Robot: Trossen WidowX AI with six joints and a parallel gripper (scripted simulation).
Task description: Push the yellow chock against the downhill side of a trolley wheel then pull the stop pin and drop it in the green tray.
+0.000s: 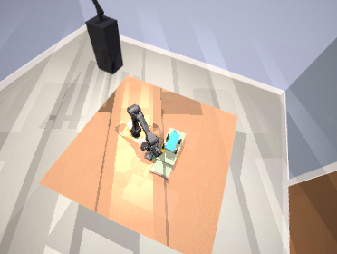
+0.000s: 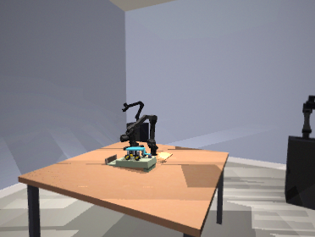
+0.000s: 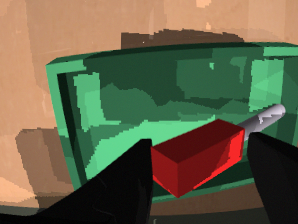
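Observation:
In the wrist view my gripper (image 3: 201,145) is shut on the red head of the stop pin (image 3: 193,159). The pin's grey shaft (image 3: 266,119) sticks out to the right. The pin hangs above the green tray (image 3: 69,106), over its near part. In the top and exterior views the gripper (image 1: 152,153) (image 2: 125,138) is beside the pale ramp (image 1: 162,170) (image 2: 140,163). The blue trolley (image 1: 172,140) (image 2: 135,150) stands on the ramp. The yellow chock is too small to make out by the wheels.
The ramp and the arm's base (image 1: 135,131) stand near the middle of the orange table (image 1: 81,168) (image 2: 127,186). A black pedestal (image 1: 105,43) (image 2: 301,169) stands on the floor off the table.

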